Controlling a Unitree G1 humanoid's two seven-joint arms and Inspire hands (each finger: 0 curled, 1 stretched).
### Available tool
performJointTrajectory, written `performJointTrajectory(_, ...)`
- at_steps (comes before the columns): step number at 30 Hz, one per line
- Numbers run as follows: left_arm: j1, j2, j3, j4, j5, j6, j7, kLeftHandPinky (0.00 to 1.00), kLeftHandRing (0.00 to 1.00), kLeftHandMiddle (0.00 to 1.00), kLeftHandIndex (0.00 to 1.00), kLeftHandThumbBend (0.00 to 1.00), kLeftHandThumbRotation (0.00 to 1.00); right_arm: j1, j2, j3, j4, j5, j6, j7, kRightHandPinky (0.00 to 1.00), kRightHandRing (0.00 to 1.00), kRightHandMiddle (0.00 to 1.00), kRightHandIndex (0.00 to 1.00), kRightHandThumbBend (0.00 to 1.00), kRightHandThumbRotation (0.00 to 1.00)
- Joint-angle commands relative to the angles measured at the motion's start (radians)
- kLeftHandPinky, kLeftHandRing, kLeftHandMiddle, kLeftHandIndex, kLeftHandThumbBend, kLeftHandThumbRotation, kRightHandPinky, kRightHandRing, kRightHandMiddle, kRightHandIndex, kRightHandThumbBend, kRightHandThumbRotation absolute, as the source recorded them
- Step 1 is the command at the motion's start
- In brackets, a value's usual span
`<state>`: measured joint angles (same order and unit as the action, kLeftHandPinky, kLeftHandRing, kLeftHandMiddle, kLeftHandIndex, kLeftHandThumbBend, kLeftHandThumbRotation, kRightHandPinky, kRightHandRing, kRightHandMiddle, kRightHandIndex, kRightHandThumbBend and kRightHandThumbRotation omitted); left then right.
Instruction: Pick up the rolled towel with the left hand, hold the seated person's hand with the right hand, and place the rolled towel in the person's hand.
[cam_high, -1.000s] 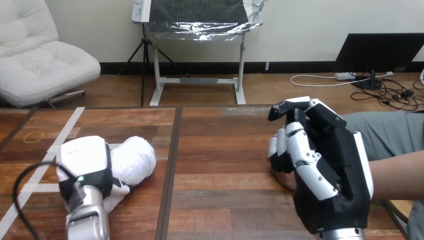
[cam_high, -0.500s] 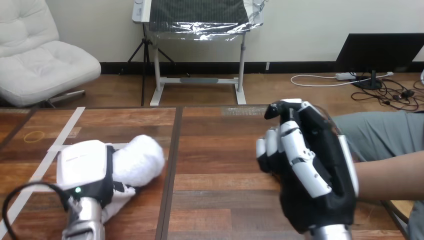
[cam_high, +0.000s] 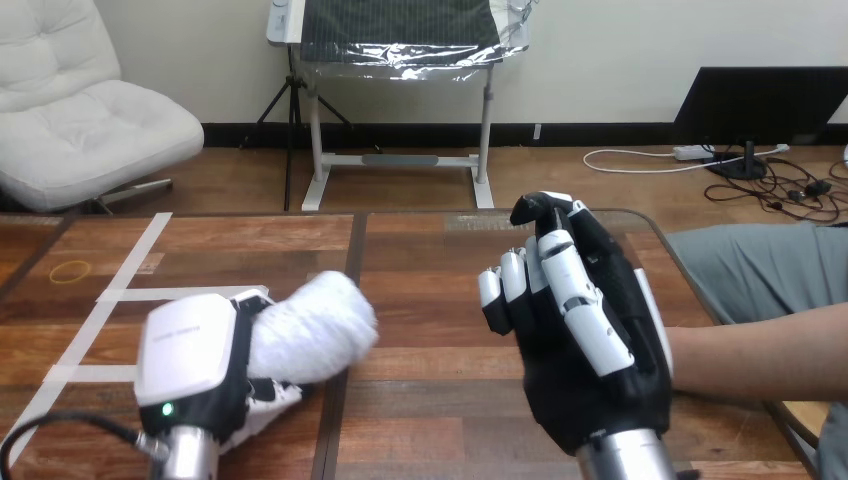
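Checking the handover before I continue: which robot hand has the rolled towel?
The left hand, at the view's left, grips the white rolled towel; the right hand, by the person's forearm, has none.

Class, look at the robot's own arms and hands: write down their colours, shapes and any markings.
Left hand: a rounded white shell on a black body, with a small green light near the wrist, on a silver forearm. Right hand: mostly black and blocky, with glossy white panels and a white strip along its outer edge, also on a silver forearm.
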<state>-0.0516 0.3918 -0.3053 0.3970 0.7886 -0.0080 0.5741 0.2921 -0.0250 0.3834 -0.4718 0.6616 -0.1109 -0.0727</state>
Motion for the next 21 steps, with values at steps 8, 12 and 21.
performJointTrajectory(8, 0.013, -0.005, 0.07, -0.054, -0.097, -0.271, 0.17, 0.41, 0.45, 0.51, 0.56, 0.58, 0.0, -0.095, 0.199, -0.021, 0.031, 0.237, 0.049, -0.034, 0.0, 0.0, 0.0, 0.0, 0.4, 0.84)
performJointTrajectory(12, 0.032, -0.02, 0.078, -0.069, -0.125, -0.32, 0.182, 0.4, 0.46, 0.52, 0.56, 0.58, 0.0, -0.111, 0.202, -0.028, 0.042, 0.283, 0.06, -0.035, 0.0, 0.0, 0.0, 0.0, 0.54, 0.95)
performJointTrajectory(21, 0.079, -0.069, 0.096, -0.127, -0.191, -0.404, 0.188, 0.38, 0.44, 0.52, 0.56, 0.59, 0.05, -0.153, 0.206, -0.055, 0.073, 0.39, 0.088, -0.038, 0.0, 0.0, 0.0, 0.0, 0.68, 1.0)
